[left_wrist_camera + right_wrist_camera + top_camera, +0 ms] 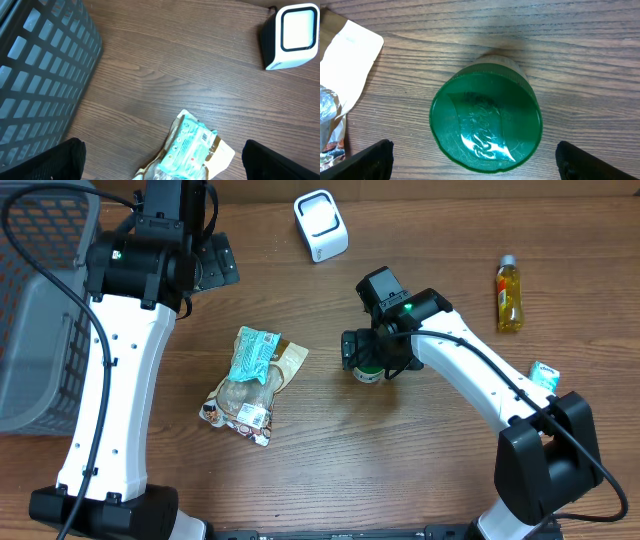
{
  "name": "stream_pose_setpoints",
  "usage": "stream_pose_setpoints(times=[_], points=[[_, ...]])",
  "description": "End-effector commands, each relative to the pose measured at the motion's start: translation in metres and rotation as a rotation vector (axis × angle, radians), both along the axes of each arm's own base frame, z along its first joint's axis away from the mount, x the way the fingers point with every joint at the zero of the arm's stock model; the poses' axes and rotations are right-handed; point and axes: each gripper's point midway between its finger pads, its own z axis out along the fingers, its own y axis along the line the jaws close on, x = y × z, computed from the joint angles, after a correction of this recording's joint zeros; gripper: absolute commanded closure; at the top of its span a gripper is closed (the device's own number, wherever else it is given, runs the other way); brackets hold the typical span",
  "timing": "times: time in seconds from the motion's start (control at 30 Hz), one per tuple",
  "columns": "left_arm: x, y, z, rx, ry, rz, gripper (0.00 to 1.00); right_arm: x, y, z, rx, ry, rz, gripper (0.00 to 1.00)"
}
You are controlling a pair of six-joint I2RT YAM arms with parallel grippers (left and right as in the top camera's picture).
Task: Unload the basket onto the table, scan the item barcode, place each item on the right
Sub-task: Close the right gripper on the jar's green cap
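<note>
A white barcode scanner [320,225] stands at the table's far middle and shows again in the left wrist view [292,35]. A green bottle [486,122] stands upright on the wood, seen end-on from above. My right gripper [480,161] hangs over it, open, one finger on each side and neither touching; overhead it covers most of the bottle [366,373]. A teal pack [187,147] with a barcode label lies on a brown snack bag [250,395]. My left gripper [162,160] is open above that pack, holding nothing.
A grey mesh basket [35,300] fills the left edge. A yellow bottle [509,295] lies at the far right, with a small teal box [545,375] nearer the front. Bare wood lies between the snack bag and the green bottle.
</note>
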Motion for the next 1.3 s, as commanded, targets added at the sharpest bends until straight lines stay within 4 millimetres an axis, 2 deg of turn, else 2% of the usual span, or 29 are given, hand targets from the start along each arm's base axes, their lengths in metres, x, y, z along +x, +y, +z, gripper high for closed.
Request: stream_pose_setpoints(times=[0.0,0.8,1.27], points=[[-0.003,0.002,0.016,0.012,-0.042,-0.005,0.0,-0.003,0.004,-0.006,0.013,0.024,-0.004,0.0],[-0.003,0.002,0.016,0.012,-0.042,-0.005,0.0,0.002,-0.003,-0.007,0.001,0.031,-0.268,0.04],[-0.003,0.002,0.016,0.012,-0.042,-0.005,0.0,0.0,-0.006,-0.02,-0.004,0.029,-0.272,0.05]])
